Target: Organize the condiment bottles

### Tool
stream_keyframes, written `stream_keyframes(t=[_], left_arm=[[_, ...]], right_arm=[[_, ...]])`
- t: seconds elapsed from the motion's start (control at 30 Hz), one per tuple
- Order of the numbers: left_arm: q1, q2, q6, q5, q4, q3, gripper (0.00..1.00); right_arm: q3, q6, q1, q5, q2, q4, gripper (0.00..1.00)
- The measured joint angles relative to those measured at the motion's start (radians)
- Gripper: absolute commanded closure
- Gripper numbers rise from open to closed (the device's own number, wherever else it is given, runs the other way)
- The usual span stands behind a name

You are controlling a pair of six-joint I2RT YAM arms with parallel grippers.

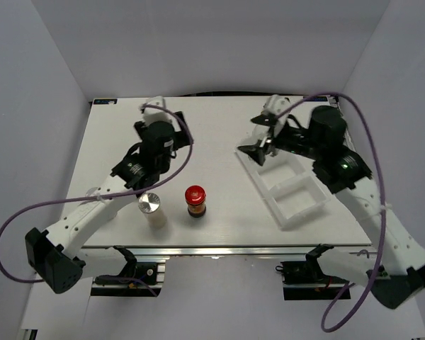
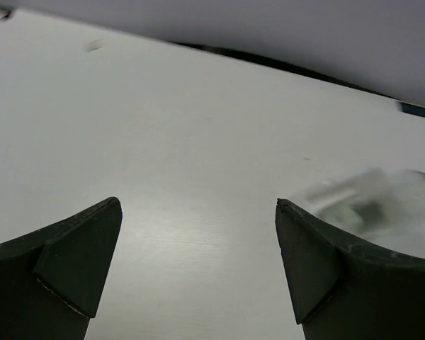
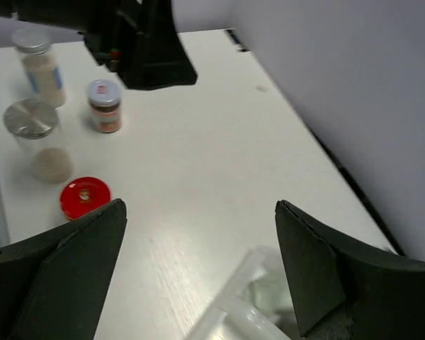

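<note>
With the left pincer (image 2: 198, 205) and right pincer (image 3: 200, 209) both gaping empty, any right-hand reach for the shaker (image 3: 30, 122), red jar (image 3: 85, 197) and white-lidded jar (image 3: 104, 99), clustered ahead-left of it, could strike the left arm (image 3: 142, 42) or topple them.

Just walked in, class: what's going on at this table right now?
Two robot arms are sorting condiment containers. The left gripper hangs open over bare table; the right gripper, also open, is by the far end of the white tray. The silver-lidded shaker and red-lidded jar stand on the table outside the tray, ungripped.
</note>
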Motion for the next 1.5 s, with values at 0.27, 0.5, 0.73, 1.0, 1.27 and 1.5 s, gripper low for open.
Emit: stream_keyframes(t=[0.27,0.5,0.73,1.0,1.27,1.5], left_arm=[[0.235,-0.15,-0.237,-0.19,-0.224,-0.203,0.02],[0.292,-0.249,-0.338,-0.286,-0.33,-0.233,0.02],[0.396,-0.241,-0.36,-0.264,-0.348,-0.294,0.02],[0.456,-0.238,-0.365,-0.232,-0.346,-0.299,0.02],[0.459,-0.241,-0.37,-0.228,-0.343,-0.299,0.02],[0.459,-0.243,-0.372,-0.227,-0.338,-0.299,0.02]], right_arm=[[0.057,-0.048,0.403,0.093,0.324,-0.039,0.11],[0.059,-0.061,0.618,0.136,0.567,0.051,0.11],[0.076,-0.061,0.709,0.206,0.75,0.191,0.11],[0.15,-0.027,0.729,0.246,0.874,0.324,0.11],[0.21,0.023,0.739,0.254,0.951,0.378,0.6],[0.119,0.069,0.74,0.251,0.886,0.428,0.91]])
